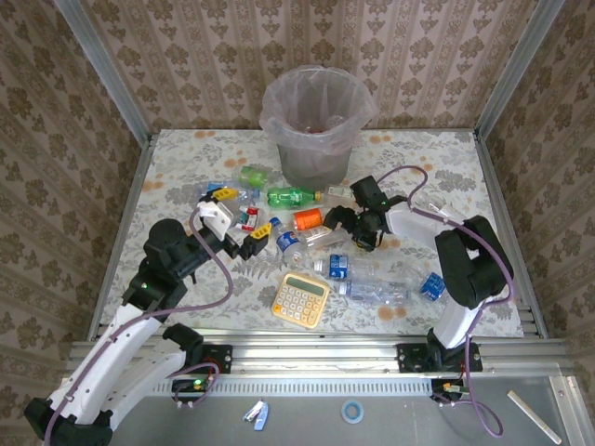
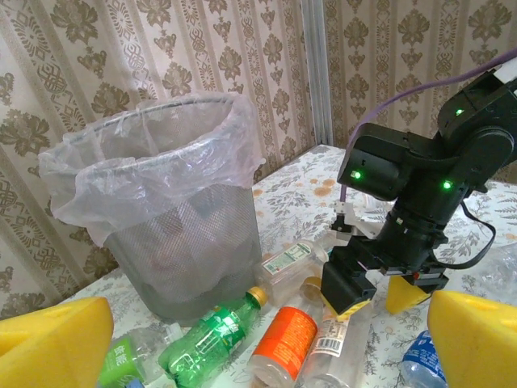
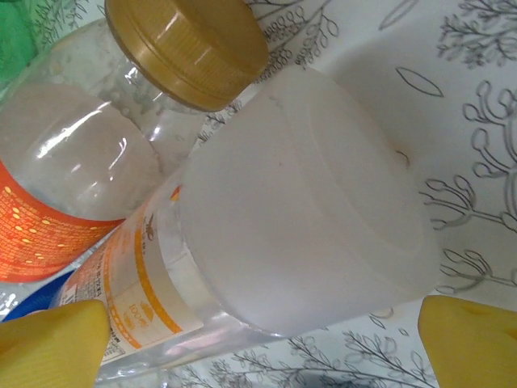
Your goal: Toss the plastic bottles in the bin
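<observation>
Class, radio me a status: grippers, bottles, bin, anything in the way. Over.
Left gripper open, empty. Right gripper open, straddling white-capped bottle. Bottles scattered before bin. Calculator nearby, not blocking.

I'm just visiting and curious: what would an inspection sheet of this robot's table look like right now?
Surface: floral table, crowded at centre.
Job's things: plastic bottles lying scattered before the bin, which stands upright, bag-lined.
Clutter: yellow calculator near the front.
Grippers: left gripper open, facing the bin; right gripper open, straddling a white-capped bottle.
Cables: purple cable looping along each arm.
Surroundings: patterned wallpaper, metal frame posts.
</observation>
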{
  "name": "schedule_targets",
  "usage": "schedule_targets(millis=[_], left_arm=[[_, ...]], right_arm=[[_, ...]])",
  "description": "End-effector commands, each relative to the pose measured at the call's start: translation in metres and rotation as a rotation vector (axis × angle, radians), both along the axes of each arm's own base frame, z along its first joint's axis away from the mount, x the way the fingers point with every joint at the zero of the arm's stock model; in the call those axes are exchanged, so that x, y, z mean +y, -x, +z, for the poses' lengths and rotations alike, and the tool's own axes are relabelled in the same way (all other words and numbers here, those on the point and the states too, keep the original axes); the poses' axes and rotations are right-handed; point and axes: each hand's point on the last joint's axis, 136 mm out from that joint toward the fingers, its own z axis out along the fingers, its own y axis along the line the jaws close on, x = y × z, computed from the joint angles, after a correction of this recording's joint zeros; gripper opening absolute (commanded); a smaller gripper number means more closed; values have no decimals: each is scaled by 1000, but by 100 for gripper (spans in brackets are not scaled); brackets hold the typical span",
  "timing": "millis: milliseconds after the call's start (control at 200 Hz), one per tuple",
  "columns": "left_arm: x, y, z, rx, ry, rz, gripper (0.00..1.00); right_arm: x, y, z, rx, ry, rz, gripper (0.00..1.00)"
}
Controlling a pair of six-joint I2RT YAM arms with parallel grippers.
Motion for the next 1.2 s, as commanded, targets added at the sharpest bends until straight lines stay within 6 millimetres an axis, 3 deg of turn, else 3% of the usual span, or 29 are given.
schedule_targets(millis=[0,430,565,825,970,1195], left_arm=[[3,0,6,-36,8,12,100],[5,2,6,-47,1,19,100],[5,3,7,-49,2,16,100],[4,3,6,-48,1,15,100],[4,3,6,-48,2,13,100],[5,3,6,-48,1,16,100]], right_arm=[[0,1,-13,52,10,-31,99],[-20,4,-30,80,120,-28,95],[-29,6,-28,70,174,1,89],[-57,7,-18,38,295,33,89],[-58,4,-13,26,287,24,92],[-55,4,-22,46,274,23,92]])
